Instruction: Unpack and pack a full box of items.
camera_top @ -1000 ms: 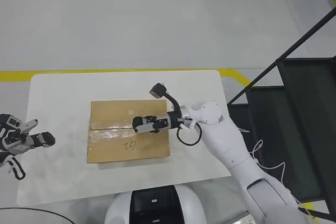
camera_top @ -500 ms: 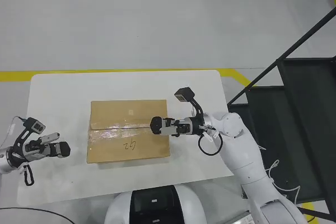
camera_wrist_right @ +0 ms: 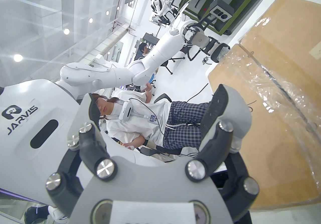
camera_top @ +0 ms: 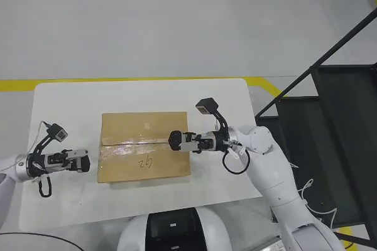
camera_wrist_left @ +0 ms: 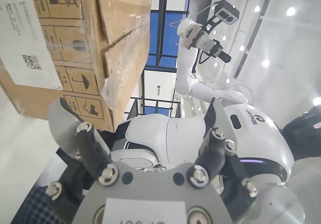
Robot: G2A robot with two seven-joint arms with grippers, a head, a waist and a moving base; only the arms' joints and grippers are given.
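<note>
Midway across the white table lies a taped brown cardboard box, seam running arm to arm; right gripper, spread and empty, hovers over its right end, left gripper, likewise, just off its left wall

White bench, one cardboard box flat on it, flaps shut, tape along the seam. The box lies between the two pairs of jaws: left jaws just beside one end, right jaws over the other.
</note>
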